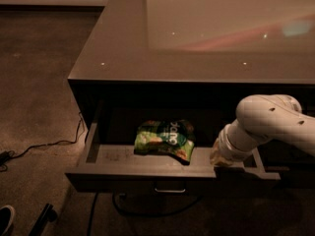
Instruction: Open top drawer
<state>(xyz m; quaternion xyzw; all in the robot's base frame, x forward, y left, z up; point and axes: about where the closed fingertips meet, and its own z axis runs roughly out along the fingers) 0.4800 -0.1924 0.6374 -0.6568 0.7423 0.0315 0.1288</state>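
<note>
Drawer [128, 180] stands open, projecting from under the cabinet [123, 48] top toward the camera. Its front faces down and forward, with the metal handle [170, 188] at centre, low on the front. The grey inner floor is visible on the left part.

Green bag [165, 139] lies flat inside the drawer, near the middle, its front edge close to the drawer front.

White arm [268, 122] enters from the right edge and angles down and left. Gripper [220, 160] sits at the drawer's front rim, right of the bag and apart from it. It appears to touch the rim, but the spot is dim. Whether the gripper is open or closed: cannot tell.

Floor [39, 82]: a dark cable [47, 145] runs left from the cabinet base. Shoe [5, 220] at the bottom-left corner.
</note>
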